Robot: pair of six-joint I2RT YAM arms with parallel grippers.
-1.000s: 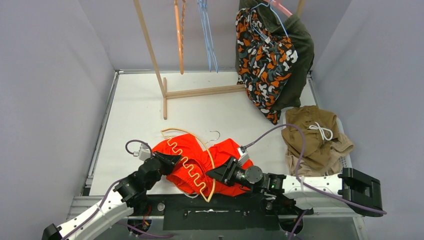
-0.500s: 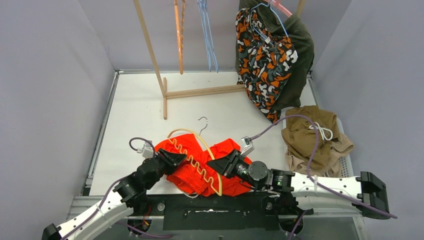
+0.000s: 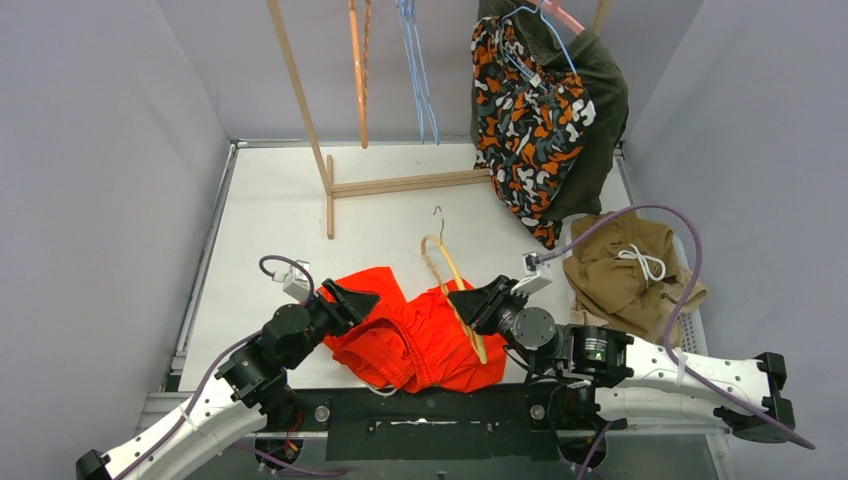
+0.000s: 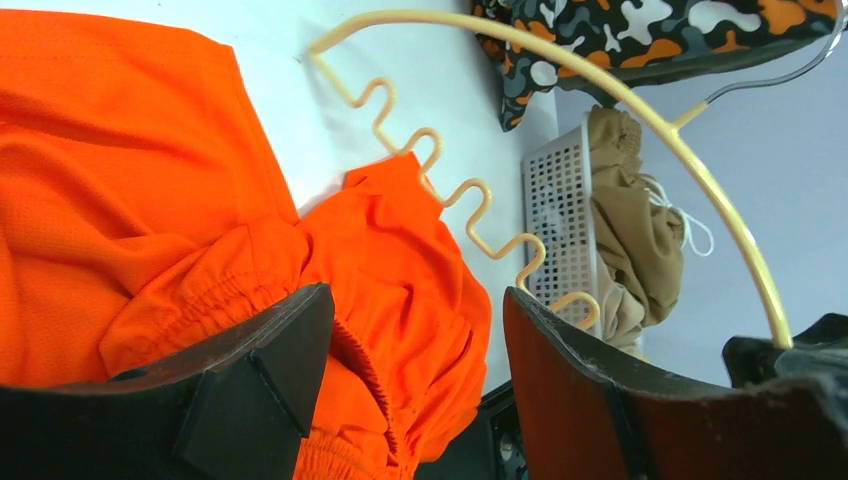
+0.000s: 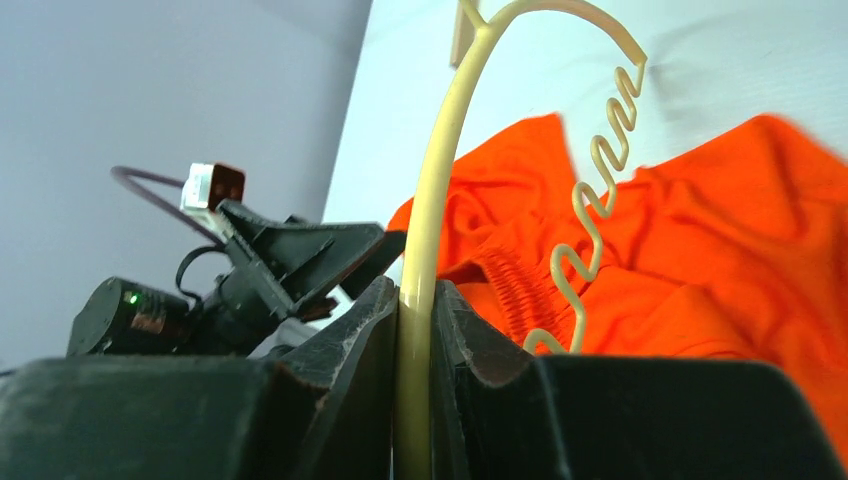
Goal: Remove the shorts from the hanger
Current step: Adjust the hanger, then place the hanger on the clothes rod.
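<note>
The white bench (image 3: pixel 270 200) carries a wooden rack (image 3: pixel 310 120) at its far side. Camouflage shorts (image 3: pixel 525 120) and dark green shorts (image 3: pixel 603 100) hang there. The orange shorts (image 3: pixel 420 335) lie crumpled at the near edge, between the arms. Brown shorts (image 3: pixel 625 275) sit in a basket (image 4: pixel 555 210) on the right. A cream hanger (image 3: pixel 455 290) tilts above the orange cloth; whether its wavy bar is clear of it cannot be told. The right fingers (image 5: pixel 415 295) are closed on the hanger's arm. The left fingers (image 4: pixel 415 300) are spread apart over the gathered waistband.

looks like a robot lab cell: plain grey walls (image 3: pixel 100 200) boxing in a white table (image 3: pixel 270 210), wooden rack (image 3: pixel 300 90).
</note>
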